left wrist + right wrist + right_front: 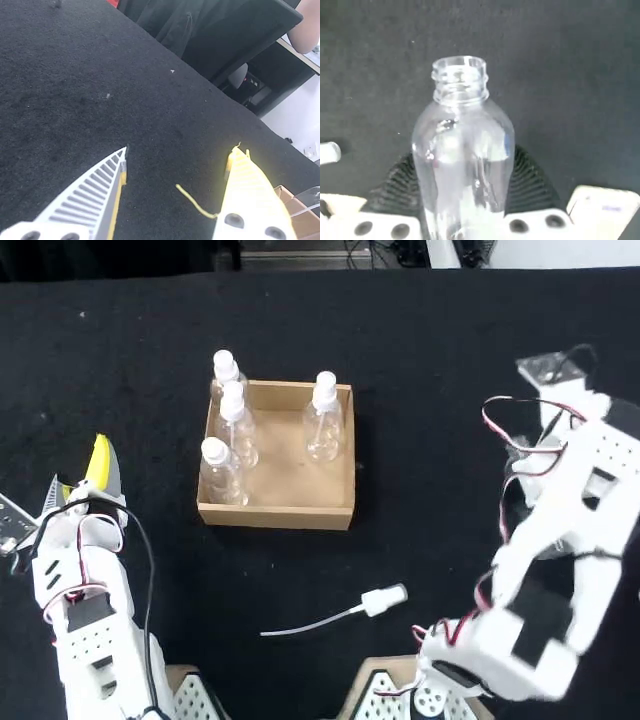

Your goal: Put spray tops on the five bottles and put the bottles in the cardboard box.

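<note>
The cardboard box (278, 512) sits left of the table's centre. It holds several clear bottles with white spray tops, such as one at the far right (325, 418) and one at the near left (220, 472). A loose spray top (384, 600) lies on the black cloth in front of the box, its thin tube trailing left. My right gripper (465, 182) is shut on an uncapped clear bottle (462, 145), whose neck points away from the wrist. The right arm (560, 540) stands at the right of the table. My left gripper (180, 152) (80, 480) hangs open and empty over bare cloth, left of the box.
Black cloth (440, 360) covers the whole table. A corner of the box (295, 200) shows beside the yellow finger (247, 190) in the left wrist view. The arm bases (400, 695) stand at the near edge.
</note>
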